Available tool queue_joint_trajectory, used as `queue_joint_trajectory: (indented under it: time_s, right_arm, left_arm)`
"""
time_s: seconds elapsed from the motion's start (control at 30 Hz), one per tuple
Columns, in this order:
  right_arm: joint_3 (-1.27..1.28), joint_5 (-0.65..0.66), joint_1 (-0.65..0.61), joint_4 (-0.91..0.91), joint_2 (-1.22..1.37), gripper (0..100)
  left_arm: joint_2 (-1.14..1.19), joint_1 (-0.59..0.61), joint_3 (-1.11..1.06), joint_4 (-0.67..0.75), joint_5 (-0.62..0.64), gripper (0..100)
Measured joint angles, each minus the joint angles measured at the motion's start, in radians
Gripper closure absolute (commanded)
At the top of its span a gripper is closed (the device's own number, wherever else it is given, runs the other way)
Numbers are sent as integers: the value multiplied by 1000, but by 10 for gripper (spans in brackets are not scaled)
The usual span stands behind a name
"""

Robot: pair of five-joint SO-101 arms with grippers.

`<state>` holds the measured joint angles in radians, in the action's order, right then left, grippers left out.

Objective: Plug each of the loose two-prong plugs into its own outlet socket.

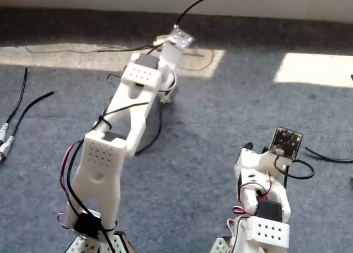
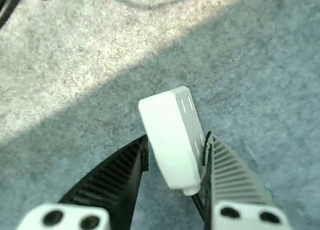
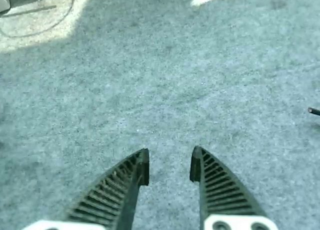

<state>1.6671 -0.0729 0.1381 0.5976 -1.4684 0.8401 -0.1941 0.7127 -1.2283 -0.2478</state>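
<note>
My left gripper (image 2: pixel 175 147) is open around a white outlet block (image 2: pixel 172 135) with four narrow slots on its side face. The block is tilted and resting on the grey carpet. In the high view the left arm (image 1: pixel 129 115) stretches far out toward the sunlit strip at the back. My right gripper (image 3: pixel 169 165) stands open over bare carpet with nothing between its fingers. The right arm (image 1: pixel 265 209) is folded back at the near right. Two white connectors on black cables (image 1: pixel 4 140) lie at the far left edge.
Thin black cables (image 1: pixel 138 48) trail across the sunlit strip at the back, and another cable (image 1: pixel 328 156) lies at the right. A black cable tip (image 3: pixel 314 110) shows to the side of the right gripper. Grey carpet (image 1: pixel 209 126) covers the middle.
</note>
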Motion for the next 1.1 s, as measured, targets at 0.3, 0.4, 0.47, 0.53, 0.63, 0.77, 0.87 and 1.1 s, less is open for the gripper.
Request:
queue_joint_trajectory:
  time_s: [0.3,0.4,0.47,0.53,0.63,0.77,0.87,1.1]
  right_arm:
    - [0,0,0,0,0,846]
    - [0,0,0,0,0,846]
    - [0,0,0,0,0,846]
    - [0,0,0,0,0,846]
    - [0,0,0,0,0,846]
    - [0,0,0,0,0,846]
    - [0,0,0,0,0,846]
    - [0,0,0,-26,0,846]
  left_arm:
    - [0,54,69,0,0,673]
    - [0,78,69,0,55,614]
    - [0,98,83,-5,100,611]
    - [0,121,110,-21,98,611]
    - [0,166,166,-61,66,611]
    - [0,272,195,-72,0,611]
    - [0,350,195,-72,-40,611]
    - [-35,311,279,-181,-49,611]
